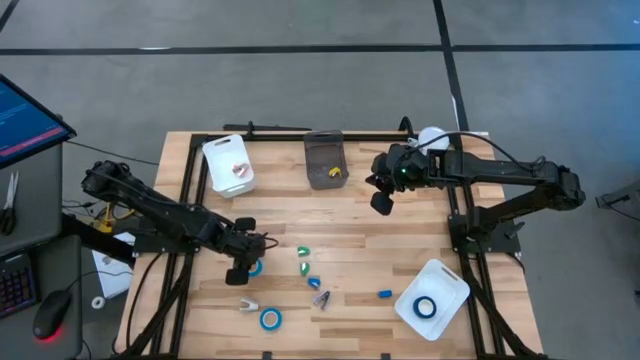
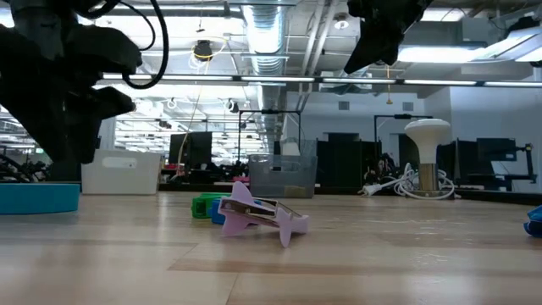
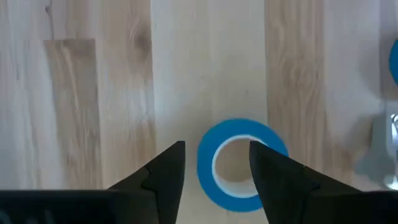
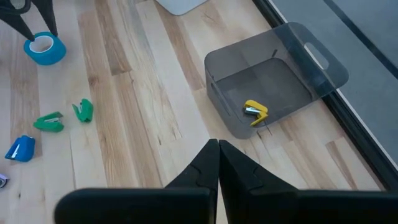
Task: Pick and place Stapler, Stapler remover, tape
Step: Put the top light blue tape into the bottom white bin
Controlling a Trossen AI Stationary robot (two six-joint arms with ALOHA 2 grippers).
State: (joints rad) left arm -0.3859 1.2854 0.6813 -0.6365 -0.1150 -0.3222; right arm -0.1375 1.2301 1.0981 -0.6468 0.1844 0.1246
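Note:
A blue roll of tape (image 3: 239, 165) lies flat on the wood table. My left gripper (image 3: 217, 146) stands open right above it, pointing down, one finger outside the ring and one over its far wall and core. It shows in the high view (image 1: 245, 264) and from the right wrist (image 4: 40, 28). A second roll (image 1: 270, 319) lies near the front edge, and a third (image 1: 426, 307) lies in a white tray (image 1: 450, 285). A whitish-grey stapler remover (image 2: 258, 216) lies beside the second roll. Small green staplers (image 1: 303, 250) and a blue stapler (image 1: 313, 282) lie mid-table. My right gripper (image 1: 382, 203) hangs shut, high over the far right.
A grey bin (image 4: 273, 81) at the far edge holds a yellow stapler (image 4: 255, 112). A white tray (image 1: 228, 165) stands at the far left. A small blue piece (image 1: 384, 294) lies by the front-right tray. Bare wood lies between the two arms.

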